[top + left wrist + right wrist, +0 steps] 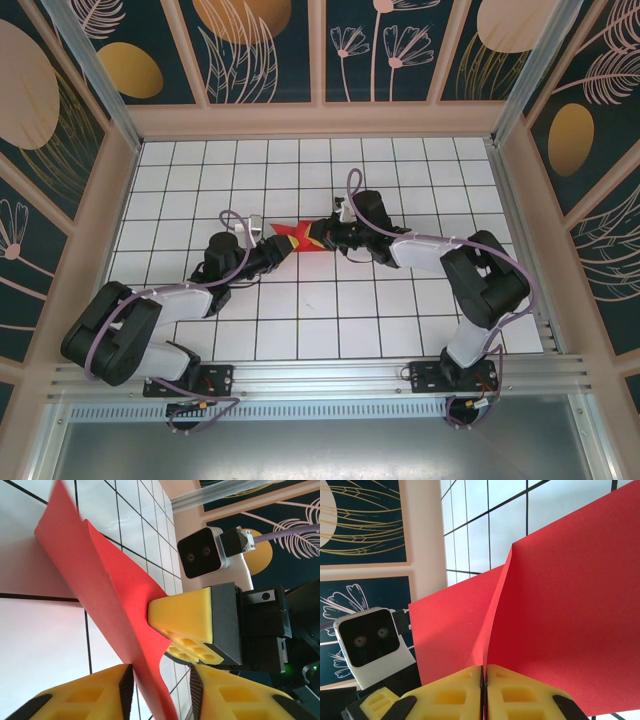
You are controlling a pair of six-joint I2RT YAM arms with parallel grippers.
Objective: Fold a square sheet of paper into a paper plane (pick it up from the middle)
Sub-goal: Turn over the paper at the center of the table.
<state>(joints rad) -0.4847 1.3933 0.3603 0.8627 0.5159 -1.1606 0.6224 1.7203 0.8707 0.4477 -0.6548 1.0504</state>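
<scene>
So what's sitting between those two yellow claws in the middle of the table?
The red square sheet of paper, creased, fills the gap between the left gripper and the right gripper in the top view. The right wrist view shows the right one pinched shut on it.

Bright, even light from overhead fills the top view, keeping the white tiled bench point(300, 300) sharp with only faint shadows beneath the arms. From the left wrist, the square sheet of paper point(100, 590) casts a pink tint on tiles at 9 o'clock, and the left end effector point(160, 672) at 6 o'clock is blurred. From the right wrist, tiles at 12 o'clock are washed out pale.
</scene>
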